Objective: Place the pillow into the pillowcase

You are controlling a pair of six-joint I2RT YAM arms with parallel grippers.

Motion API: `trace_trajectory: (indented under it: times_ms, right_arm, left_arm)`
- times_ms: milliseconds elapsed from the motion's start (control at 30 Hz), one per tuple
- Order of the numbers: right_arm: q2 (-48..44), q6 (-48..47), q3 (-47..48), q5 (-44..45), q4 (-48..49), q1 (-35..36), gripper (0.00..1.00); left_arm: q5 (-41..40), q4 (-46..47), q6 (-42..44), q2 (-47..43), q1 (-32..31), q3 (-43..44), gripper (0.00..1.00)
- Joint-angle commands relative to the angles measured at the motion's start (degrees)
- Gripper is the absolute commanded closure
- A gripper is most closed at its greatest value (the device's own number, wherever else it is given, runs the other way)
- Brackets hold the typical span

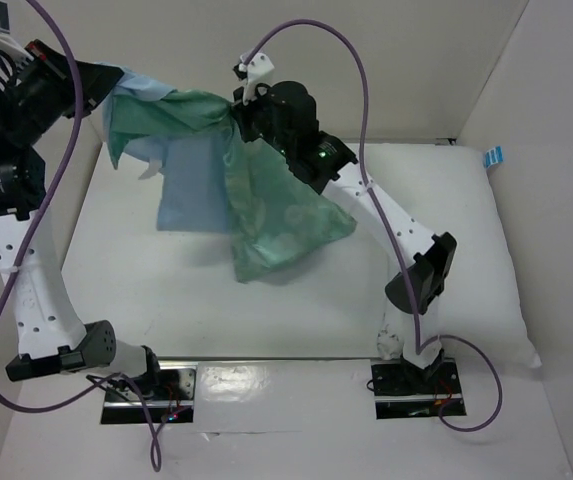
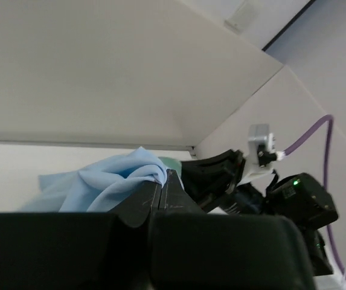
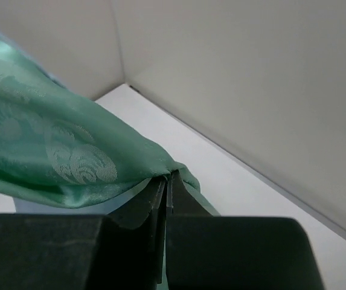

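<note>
The left jaws are fully closed, pinching a bunched fold of the pillowcase (image 1: 266, 210) at its light blue edge; in the left wrist view the blue cloth (image 2: 100, 184) wells up just in front of the closed tips. The right jaws are also pressed together, clamped on a gathered ridge of the sea-green patterned face, which runs away from their tips to the left in the right wrist view (image 3: 52, 151)

Between the two sets of jaws the pillowcase is held off the surface (image 1: 286, 440), its top edge drawn across from one grip to the other. Below that line the rest hangs loose: a light blue panel under the span between the jaws, and a longer green drape falling beneath the right jaws to a limp point

The pillow (image 1: 466, 220) lies flat to the right of both sets of jaws, apart from them, and reaches well out past the right jaws. A small blue tag (image 1: 493, 156) sits at its far corner on that side. I cannot tell whether the lowest green fold touches the pillow
</note>
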Motion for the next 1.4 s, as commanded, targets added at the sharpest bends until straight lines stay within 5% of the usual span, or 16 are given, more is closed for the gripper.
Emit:
trace_trajectory:
  times_ms: [0,233,467,533,567,633,700,800,900,967,1033,1067,1100,1200,1267,1367]
  right_arm:
    - [-1.8,5.1,5.9,-5.6,4.6,1.5,1.00]
    - [-26.9,14.6,-39.8,6.3,31.5,2.5,1.00]
    - [-40.5,31.5,-69.5,22.0,27.2,10.3,1.00]
    - [-44.0,36.9,-76.7,26.5,20.7,11.2,0.88]
    - [-45.2,42.2,-78.6,29.1,17.9,11.9,0.82]
    - [-49.4,48.1,-82.8,35.1,8.4,11.9,0.56]
    - [-53.8,49.9,-84.1,35.8,3.3,11.9,0.26]
    - [-55.7,46.2,-81.5,36.6,0.3,11.4,0.24]
    - [-55.0,41.1,-77.7,38.0,-1.9,11.4,0.37]
    - [-52.7,38.6,-73.9,38.0,-3.3,11.4,0.54]
    - [-48.7,34.1,-69.4,36.3,-5.1,11.4,0.65]
    - [-46.8,32.6,-67.5,33.6,-5.7,11.4,0.66]
    - [-44.6,31.8,-65.3,32.3,-6.9,10.9,0.63]
    - [-34.0,27.8,-56.1,28.3,-11.5,10.9,0.17]
    - [-24.6,24.9,-47.9,25.4,-14.7,9.8,0.08]
    - [-13.4,22.9,-38.6,24.1,-16.1,7.7,0.12]
  left_arm:
    - [0.8,9.4,-5.1,-0.2,2.2,1.5,1.00]
    - [12.3,26.0,-14.8,8.4,-0.1,2.2,1.00]
    - [18.3,24.8,-8.5,12.3,-14.2,-4.5,1.00]
    - [20.6,19.9,-5.0,13.9,-21.2,-6.5,0.73]
    - [23.1,17.5,-1.3,17.2,-23.4,-6.5,0.35]
    - [24.9,8.0,3.1,21.2,-28.4,-4.3,0.02]
    - [22.1,-1.4,10.1,27.7,-30.1,3.3,0.00]
    - [12.7,-13.3,12.7,31.2,-28.1,9.9,0.00]
    - [5.1,-11.5,12.7,25.7,-23.7,-0.7,0.23]
    - [0.3,-9.8,12.7,18.8,-18.7,-8.2,0.60]
    - [-10.0,-9.8,12.7,15.1,-13.9,-19.2,0.70]
    - [-13.9,-9.8,11.9,13.6,-12.5,-23.1,0.70]
    - [-17.0,-9.8,11.0,11.2,-11.0,-27.2,0.52]
    - [-22.5,-8.2,8.5,8.8,-6.5,-42.2,0.24]
    - [-23.1,-5.0,7.0,7.6,-4.5,-51.8,0.06]
    - [-24.7,-2.3,4.7,6.8,-2.6,-60.6,0.03]
